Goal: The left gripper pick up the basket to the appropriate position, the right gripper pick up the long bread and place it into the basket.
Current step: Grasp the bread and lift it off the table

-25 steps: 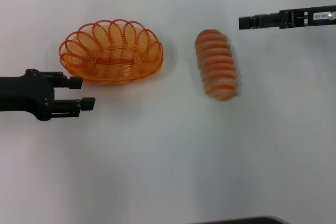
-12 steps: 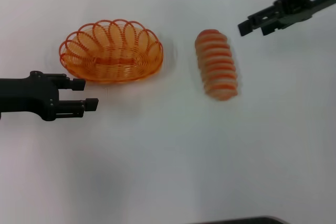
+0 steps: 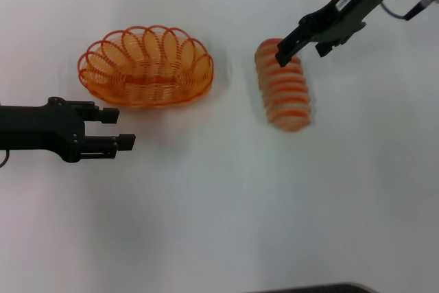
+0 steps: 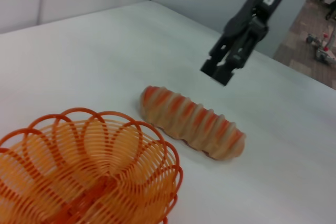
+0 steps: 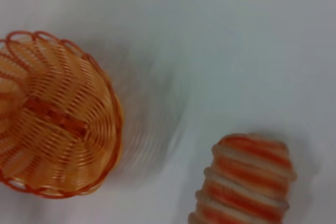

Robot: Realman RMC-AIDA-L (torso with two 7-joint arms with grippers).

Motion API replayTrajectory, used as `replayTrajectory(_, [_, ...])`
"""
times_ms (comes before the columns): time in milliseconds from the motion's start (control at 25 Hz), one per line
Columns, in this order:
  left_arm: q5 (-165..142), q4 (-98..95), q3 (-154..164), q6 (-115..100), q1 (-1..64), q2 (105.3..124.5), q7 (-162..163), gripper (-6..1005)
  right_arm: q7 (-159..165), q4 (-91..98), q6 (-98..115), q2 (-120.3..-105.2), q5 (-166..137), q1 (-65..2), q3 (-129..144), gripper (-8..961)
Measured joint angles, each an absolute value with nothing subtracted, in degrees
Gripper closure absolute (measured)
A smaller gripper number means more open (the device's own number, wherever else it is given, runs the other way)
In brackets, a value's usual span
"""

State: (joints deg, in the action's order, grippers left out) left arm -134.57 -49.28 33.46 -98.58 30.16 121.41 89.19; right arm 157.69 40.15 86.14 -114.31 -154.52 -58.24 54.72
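Observation:
The orange wire basket [image 3: 145,66] stands on the white table at the back left; it also shows in the left wrist view [image 4: 89,177] and the right wrist view [image 5: 52,114]. The long bread [image 3: 283,90], pale tan with orange stripes, lies to its right, and shows in the left wrist view [image 4: 191,121] and the right wrist view [image 5: 244,182]. My left gripper [image 3: 120,128] is open and empty, just in front of the basket's near left rim, apart from it. My right gripper [image 3: 302,51] is open and empty, above the bread's far end; the left wrist view shows it [image 4: 226,69] hovering over the loaf.
The white table [image 3: 219,204] spreads in front of the basket and bread. A dark edge [image 3: 315,288] shows at the bottom of the head view. Grey walls and a brown floor [image 4: 310,51] lie beyond the table's far side.
My right gripper has swung from the far right in toward the bread's far end, tilting downward. My left gripper has shifted slightly right and nearer. Basket and bread have not moved.

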Motion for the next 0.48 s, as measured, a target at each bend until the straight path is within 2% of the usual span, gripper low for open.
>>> replayTrajectory(160, [-134.58, -49.22, 33.84, -98.6, 30.15, 121.46, 89.21, 338, 158.33, 37.68, 82.92, -115.57, -156.65, -60.09, 56.88, 35])
replayTrajectory(480, [-134.29, -48.92, 33.81, -99.43, 29.41, 121.77, 89.53, 338, 158.57, 34.11, 79.33, -116.67, -157.36, -60.66, 58.78, 36])
